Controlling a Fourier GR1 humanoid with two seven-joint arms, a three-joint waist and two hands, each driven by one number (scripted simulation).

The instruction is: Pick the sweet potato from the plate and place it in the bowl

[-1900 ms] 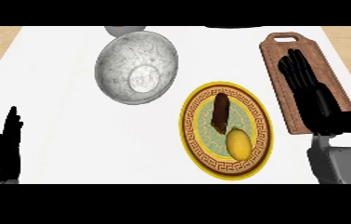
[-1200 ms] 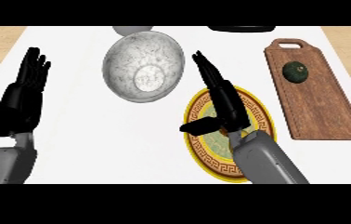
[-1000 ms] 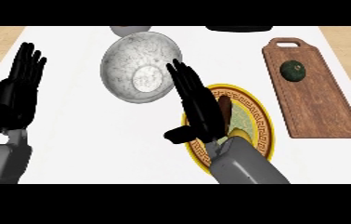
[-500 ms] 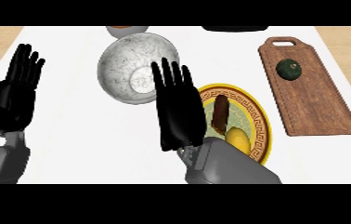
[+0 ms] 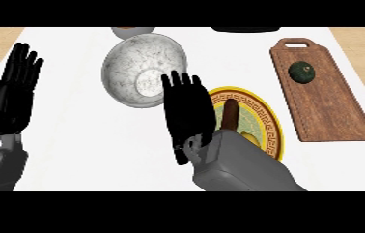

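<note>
White counter (image 5: 71,145) held plate (image 5: 269,125), bowl (image 5: 143,70) just beyond right hand's fingertips. Right hand (image 5: 187,113) flat, fingers straight, grasping nothing. Sweet potato (image 5: 230,113) lay on plate, just right of fingers. Left hand (image 5: 18,94) rested open at left edge. Pick and placement both remained.

Your sweet potato (image 5: 230,115) is a dark reddish-brown, elongated piece lying lengthwise on the yellow plate (image 5: 269,121) with its patterned rim, partly hidden at its lower end. Your bowl (image 5: 135,65), grey and marbled, sits tilted just up-left of the plate, holding nothing.
</note>
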